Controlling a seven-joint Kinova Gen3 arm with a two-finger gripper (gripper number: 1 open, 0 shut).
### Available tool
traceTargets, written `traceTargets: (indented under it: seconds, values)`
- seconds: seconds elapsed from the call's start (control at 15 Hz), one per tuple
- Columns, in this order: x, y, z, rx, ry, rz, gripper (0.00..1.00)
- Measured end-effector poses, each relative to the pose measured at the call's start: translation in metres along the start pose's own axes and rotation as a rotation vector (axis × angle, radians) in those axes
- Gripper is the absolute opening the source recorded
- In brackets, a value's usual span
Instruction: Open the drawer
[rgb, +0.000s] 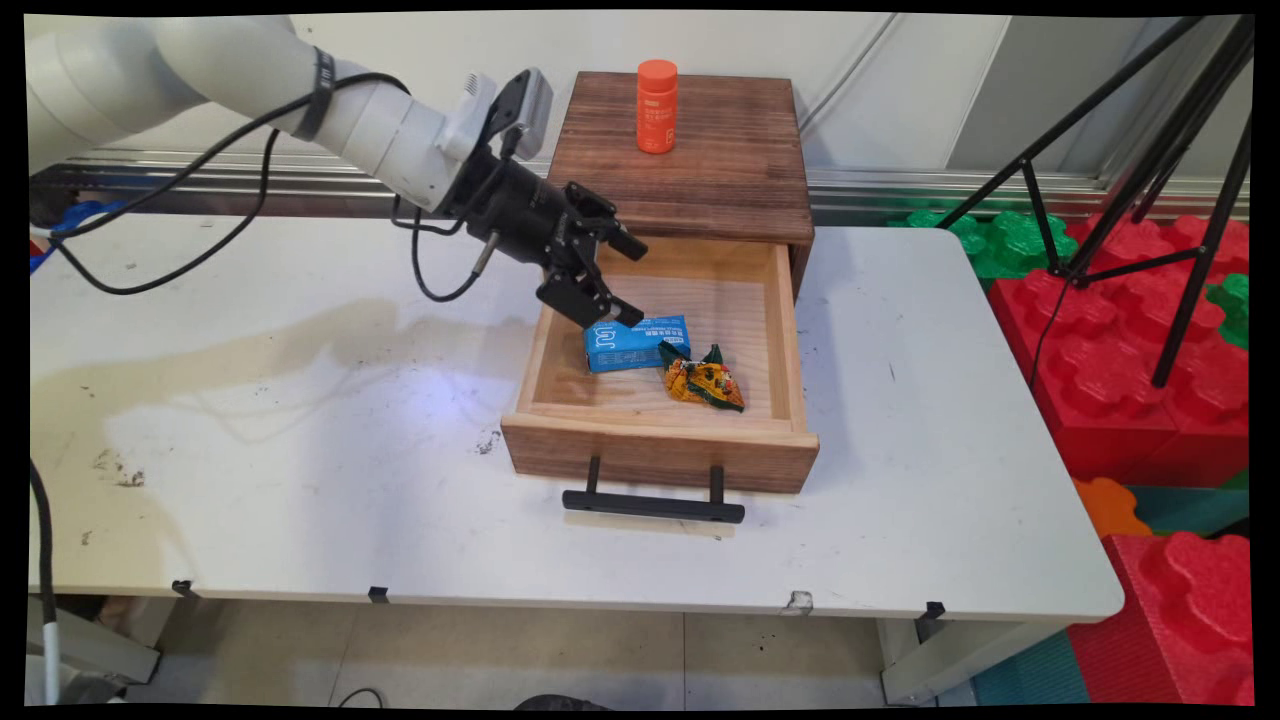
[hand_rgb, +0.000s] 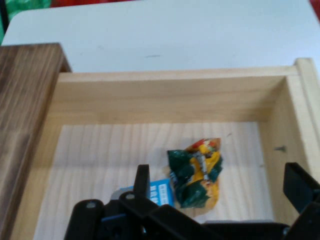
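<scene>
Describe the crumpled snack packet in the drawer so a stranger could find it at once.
Start at the dark brown wooden cabinet at the white table's far side and its pulled-out pale wooden drawer. Inside lies a small crumpled yellow-and-green snack packet, right of a blue rectangular carton. It alone is wrinkled and multicoloured; the carton is flat-sided.

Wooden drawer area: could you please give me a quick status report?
Black two-finger gripper open over the pulled-out wooden drawer, jaws apart. Blue rectangular carton directly beneath, crumpled yellow-green wrapper beside it. Orange bottle on cabinet top.
</scene>
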Motion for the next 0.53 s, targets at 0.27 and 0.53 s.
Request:
traceTargets:
  seconds: [0.27, 0.53]
  values:
    - [0.005, 0.020, -0.010, -0.054, 0.015, 0.016, 1.00]
    - [0.007, 0.043, -0.014, -0.106, 0.017, 0.019, 1.00]
